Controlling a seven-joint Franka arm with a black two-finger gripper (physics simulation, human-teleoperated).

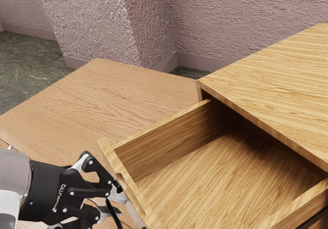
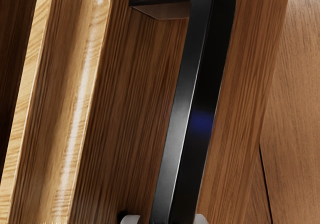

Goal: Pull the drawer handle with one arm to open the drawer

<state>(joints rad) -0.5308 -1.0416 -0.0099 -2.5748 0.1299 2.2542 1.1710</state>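
Observation:
The wooden drawer stands pulled far out of the cabinet, its inside bare. My black gripper is at the drawer's front panel, in the lower left of the exterior view. Its fingers close from two sides on the thin black drawer handle. In the wrist view the black handle runs along the wooden drawer front, right in front of my hand. Two pale fingertips show either side of the handle at the picture's edge.
A low wooden table top spreads behind and beside the drawer. A rough pink wall with a jutting pillar stands at the back. Dark green floor lies at the exterior view's left.

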